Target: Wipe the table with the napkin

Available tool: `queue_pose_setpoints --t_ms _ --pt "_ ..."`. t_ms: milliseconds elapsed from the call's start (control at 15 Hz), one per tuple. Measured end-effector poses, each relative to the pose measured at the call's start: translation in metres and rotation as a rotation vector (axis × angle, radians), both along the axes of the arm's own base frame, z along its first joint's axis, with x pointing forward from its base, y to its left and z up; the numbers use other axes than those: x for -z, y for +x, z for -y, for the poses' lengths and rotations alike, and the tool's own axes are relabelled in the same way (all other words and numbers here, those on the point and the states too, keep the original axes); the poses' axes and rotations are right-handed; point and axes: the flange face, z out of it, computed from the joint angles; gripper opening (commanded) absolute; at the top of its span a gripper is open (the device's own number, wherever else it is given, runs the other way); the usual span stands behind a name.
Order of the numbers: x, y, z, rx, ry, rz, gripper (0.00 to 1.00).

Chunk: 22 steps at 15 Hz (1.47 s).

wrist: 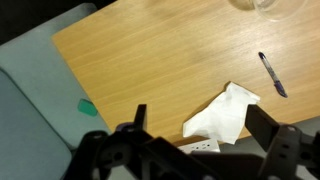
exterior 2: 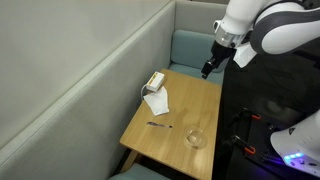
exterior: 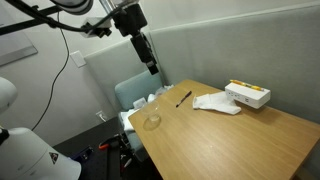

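The hand [exterior: 151,66] is hovering high over the surface [exterior: 230,140]. Its fingers [wrist: 263,126] are standing wide apart and holding nothing. The napkin [wrist: 226,112] is lying crumpled well below the hand, showing between the fingers in the wrist view, and nothing is touching it.

A box [exterior: 247,95] is sitting close against the napkin on the hand's near side; whether the two are touching is hard to tell. A pen [wrist: 272,74] is lying just past the napkin, and a glass [wrist: 262,5] is standing farther out from the hand, near the surface's edge.

Several things are likely risking trouble here:
- The sheet is thin and flat, so fingers coming down short may be closing on air, and coming down too far may be scraping the wood.
- Pinching only a corner may be letting the napkin slip free mid-wipe.
- A descent drifting nearer could be clipping the box.
- A broad sweep could be rolling the pen or pushing the glass over the edge.
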Motion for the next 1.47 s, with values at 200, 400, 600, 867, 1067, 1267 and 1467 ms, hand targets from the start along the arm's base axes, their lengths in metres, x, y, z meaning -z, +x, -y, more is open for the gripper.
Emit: queue_pose_setpoints --t_ms 200,400,600,867,1067,1267,1467 --pt "0.008 0.012 0.000 0.005 0.005 -0.012 1.00" --pt "0.004 0.017 0.001 0.030 0.019 0.042 1.00" --pt "0.004 0.034 -0.003 0.100 0.087 0.208 1.00" --pt "0.048 0.064 -0.017 0.153 0.170 0.338 1.00" --pt "0.096 0.088 -0.027 0.178 0.202 0.333 1.00" --pt "0.137 0.116 -0.036 0.198 0.216 0.289 1.00" --pt "0.171 0.141 -0.044 0.218 0.212 0.249 1.00"
